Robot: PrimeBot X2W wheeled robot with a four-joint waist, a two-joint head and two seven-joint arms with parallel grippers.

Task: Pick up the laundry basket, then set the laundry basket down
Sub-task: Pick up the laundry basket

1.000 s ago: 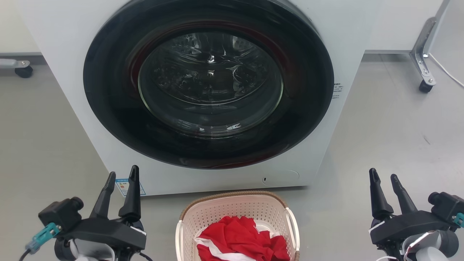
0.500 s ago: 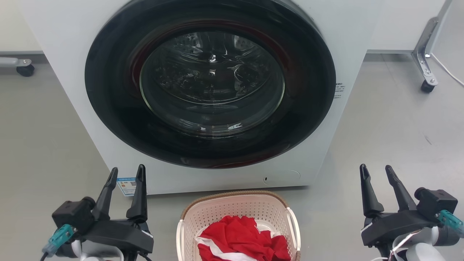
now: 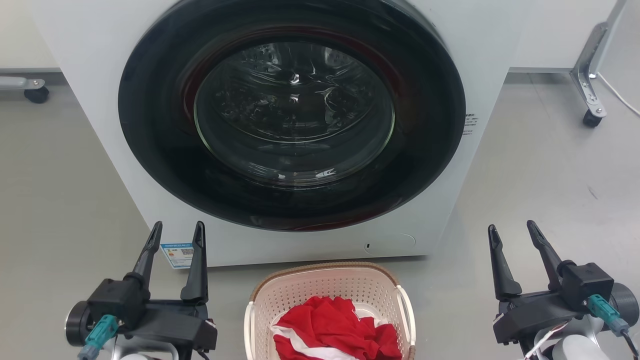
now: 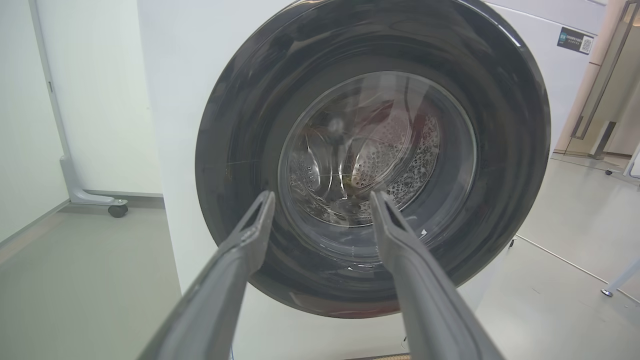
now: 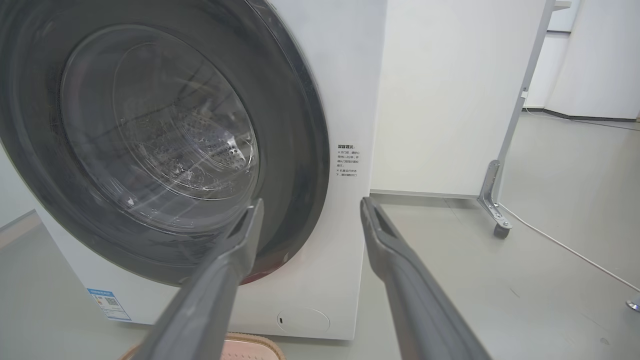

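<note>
On the floor point(image 3: 540, 190), low and central in the head view: the laundry basket point(image 3: 325, 286), brown rim point(image 3: 325, 265) uppermost, just in front of the washing machine point(image 3: 492, 45) and its closed round door point(image 3: 292, 112). Holds a crumpled red garment point(image 3: 332, 327) with a white band. Near end cut off by the bottom edge, so long axis not to be judged. White side handles facing outward, one toward each arm.

To the basket's left, the left gripper point(image 3: 179, 226); to its right, the right gripper point(image 3: 511, 226); both apart from it. Fingers on each spread to a moderate gap, holding nothing, touching nothing. Aimed forward at the machine rather than at the basket: in the wrist views, door glass and white cabinet between the fingers, with a sliver of that rim at the bottom edge.

Key relation, then: basket inward of and below both sets of fingers, between the arms. Looks nearer the left gripper than the right, judging by the wider stretch of bare floor on the right side. Pickup not yet begun, by the look of it. Likely calls for lowering and turning both wrists inward to meet the handles, the right with farther to travel. Risk: a tilted load from an uneven two-sided grip.
</note>
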